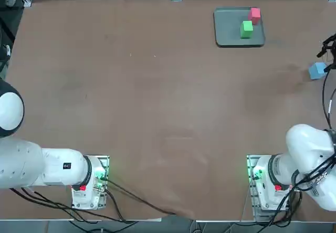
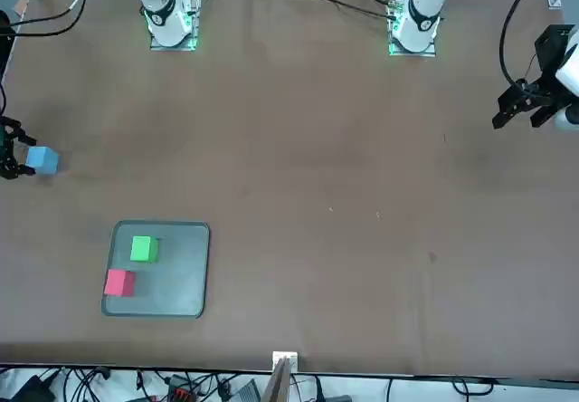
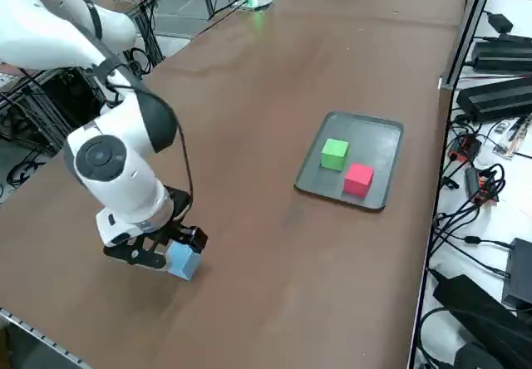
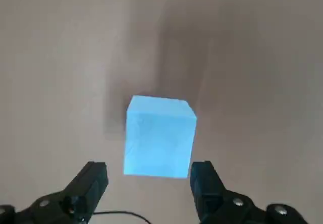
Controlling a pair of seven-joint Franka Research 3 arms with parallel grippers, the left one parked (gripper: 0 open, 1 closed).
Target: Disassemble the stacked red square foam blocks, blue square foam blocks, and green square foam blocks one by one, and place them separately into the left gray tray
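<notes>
Blue cube [image 4: 159,135] before spread right gripper [image 4: 150,182] (empty); green cube [image 1: 246,29] and red cube [image 1: 255,15] in gray tray [image 1: 227,33].

The right gripper [image 1: 331,54] is cut off by the top view's edge, and contact with the blue cube [image 1: 317,70] cannot be told.

A broad brown desk [image 1: 157,112] fills the scene, its surface plain and matte. Black cables [image 3: 474,178] and dark boxes [image 3: 499,95] lie beyond its far edge, and more cables [image 1: 126,207] trail across its near edge.
</notes>
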